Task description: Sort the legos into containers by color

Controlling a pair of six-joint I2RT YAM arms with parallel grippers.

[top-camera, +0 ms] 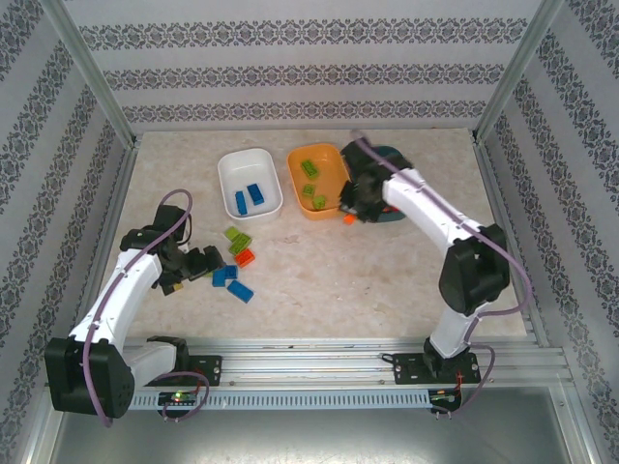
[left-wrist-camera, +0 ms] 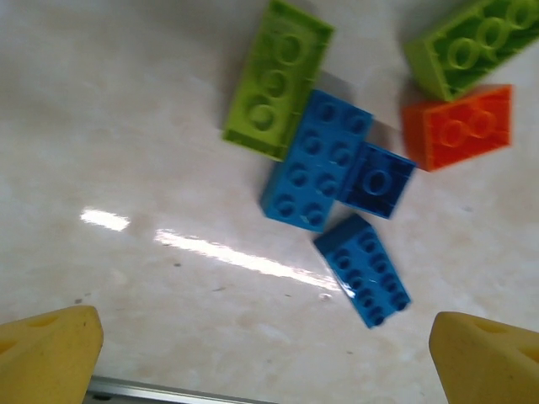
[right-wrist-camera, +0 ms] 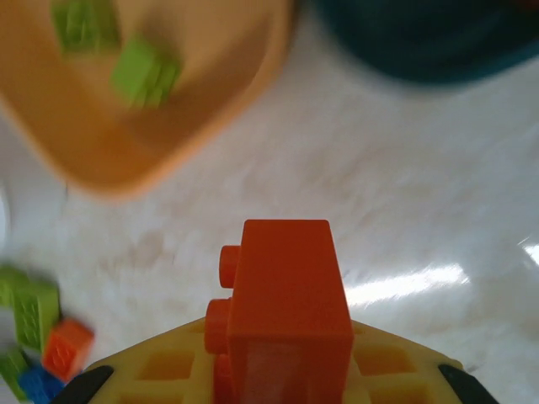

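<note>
"Where's the brick?"

"The orange lego (right-wrist-camera: 286, 311) is clamped between the pads of my right gripper (top-camera: 354, 201), studs to my left, over bare table (right-wrist-camera: 404, 219)."

"Which dish?"

"The orange dish (right-wrist-camera: 126, 181), ahead-left, holds green legos (right-wrist-camera: 145, 74). So I judge the teal dish (right-wrist-camera: 421, 38), ahead-right, is its place. Next I carry it over that rim, then let go."

"Your other hand?"

"My left gripper (left-wrist-camera: 267, 353) is spread wide and empty, with loose blue legos (left-wrist-camera: 316, 160) just ahead."

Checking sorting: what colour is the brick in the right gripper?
Orange brick, clearest in right wrist view.
</note>
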